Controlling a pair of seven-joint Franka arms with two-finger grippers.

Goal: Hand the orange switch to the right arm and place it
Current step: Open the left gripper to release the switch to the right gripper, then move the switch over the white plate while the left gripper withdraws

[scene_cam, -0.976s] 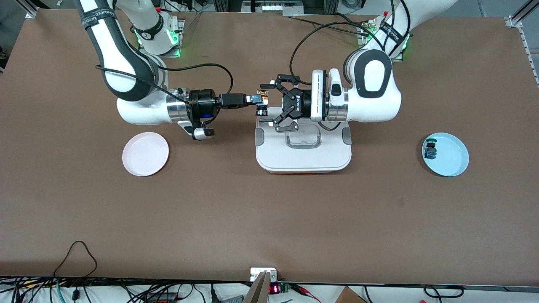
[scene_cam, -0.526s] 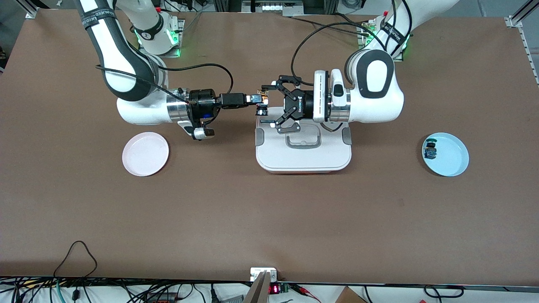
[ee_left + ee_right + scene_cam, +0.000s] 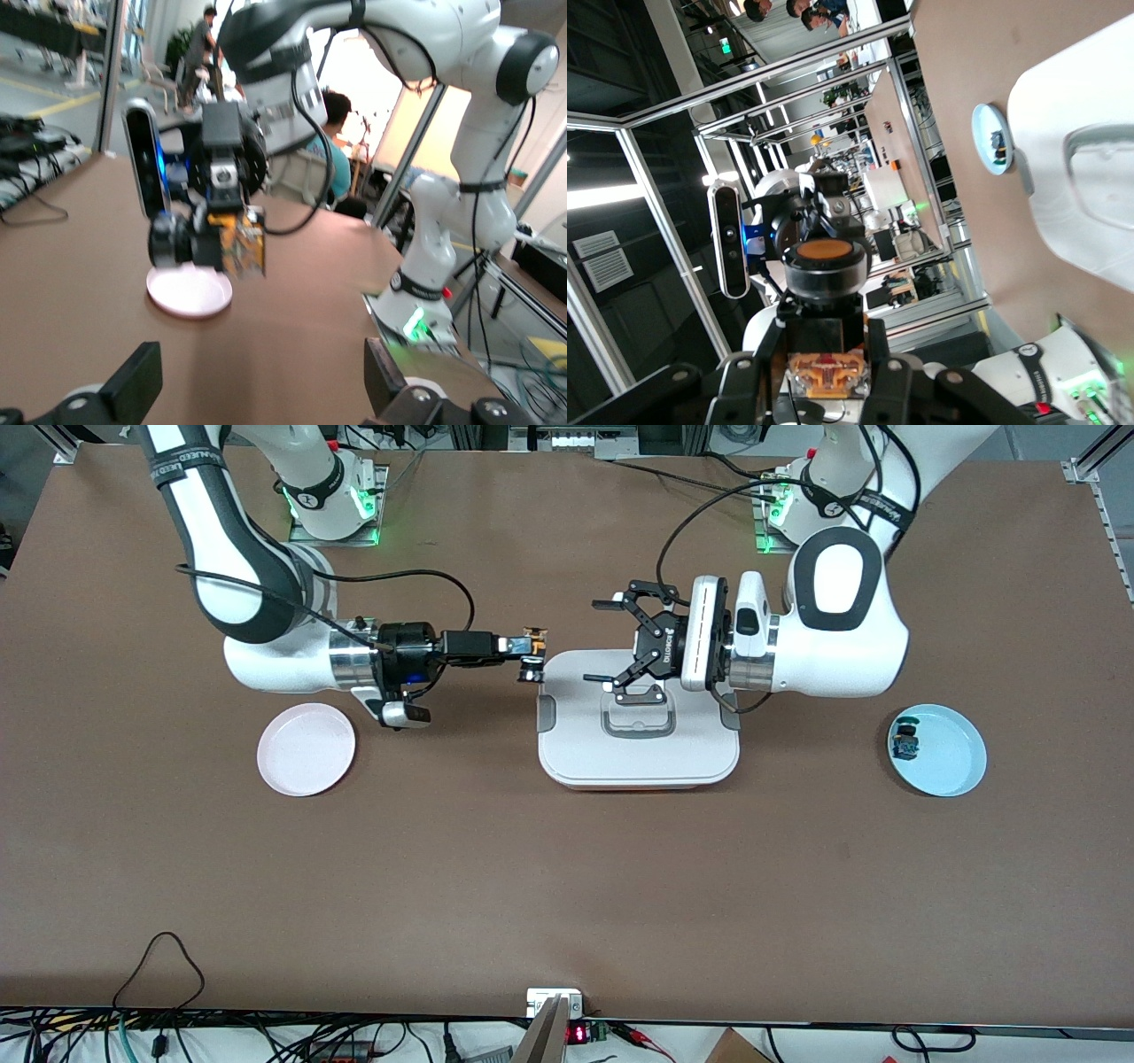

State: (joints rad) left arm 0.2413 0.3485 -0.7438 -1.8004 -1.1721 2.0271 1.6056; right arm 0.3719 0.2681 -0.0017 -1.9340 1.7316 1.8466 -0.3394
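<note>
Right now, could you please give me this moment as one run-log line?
stage: handover done | right gripper: shut on orange switch | left gripper: open, over white box | pink plate: bare

orange-capped black switch [image 3: 532, 657], pink plate [image 3: 306, 748], light blue plate [image 3: 948, 757], brown table [image 3: 567, 886]

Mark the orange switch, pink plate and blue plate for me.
orange switch [image 3: 826, 251]: right wrist view, on its orange cap.
pink plate [image 3: 306, 748]: front view, on its bare middle.
blue plate [image 3: 952, 753]: front view, on its bare floor beside the small switch.
</note>
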